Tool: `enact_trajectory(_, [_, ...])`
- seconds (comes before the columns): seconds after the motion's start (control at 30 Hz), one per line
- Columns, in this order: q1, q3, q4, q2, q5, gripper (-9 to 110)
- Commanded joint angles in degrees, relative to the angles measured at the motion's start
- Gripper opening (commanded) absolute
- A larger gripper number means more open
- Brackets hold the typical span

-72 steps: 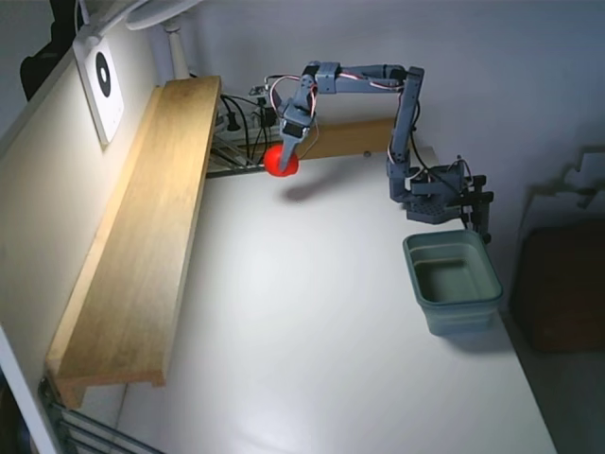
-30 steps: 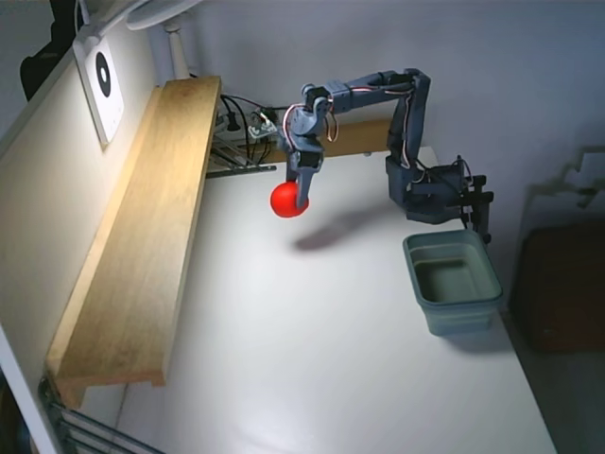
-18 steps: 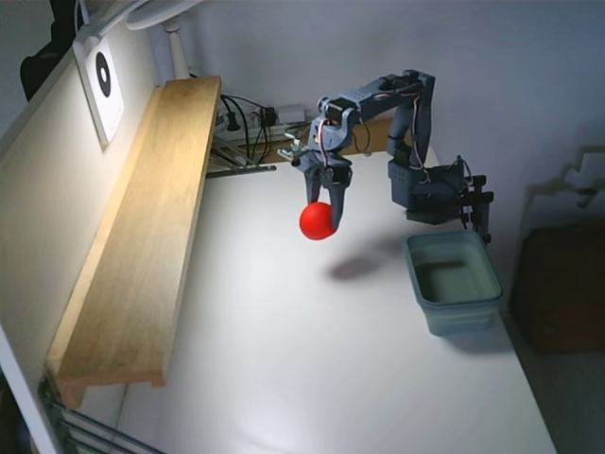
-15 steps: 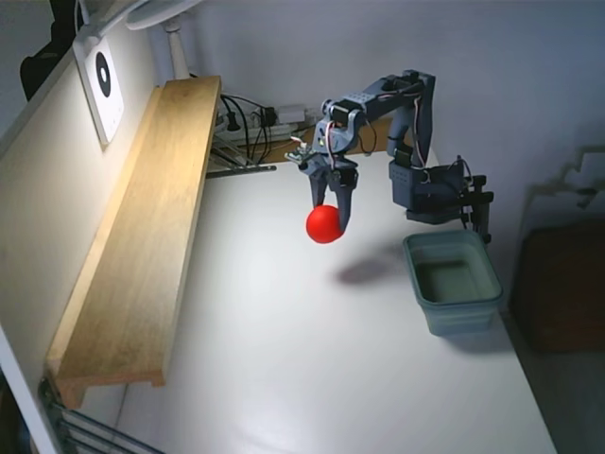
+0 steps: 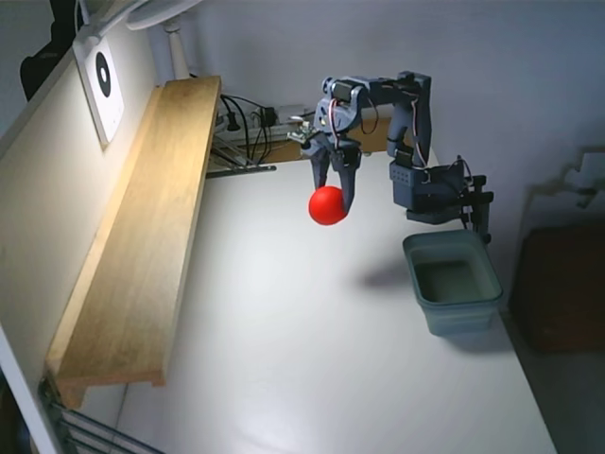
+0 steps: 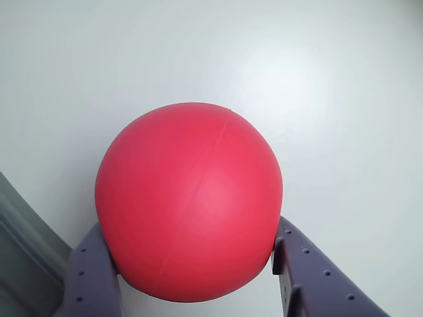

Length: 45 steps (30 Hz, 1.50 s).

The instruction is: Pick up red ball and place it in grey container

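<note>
The jaws clamp the red ball above the desk; the grey container sits unobstructed, wooden shelf well apart.

Red ball aloft, grey container apart

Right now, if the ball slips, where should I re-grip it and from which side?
Grip the red ball across its widest middle, coming straight down from above, as the gripper holds it now. It is a smooth sphere, so only pads on opposite sides at the equator will likely hold; higher up, it would probably squeeze out.
</note>
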Motion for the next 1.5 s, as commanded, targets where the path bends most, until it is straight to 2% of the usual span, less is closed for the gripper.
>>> enact_trajectory(0.0, [-1.17,-9.35,5.08,-0.81,0.18,23])
enact_trajectory(0.33, [-8.99,-9.35,5.08,-0.81,0.18,23])
enact_trajectory(1.2, [-43.15,-9.35,5.08,-0.81,0.18,23])
enact_trajectory(1.43, [-43.71,-9.35,5.08,-0.81,0.18,23])
enact_trajectory(1.47, [-43.71,-9.35,5.08,-0.81,0.18,38])
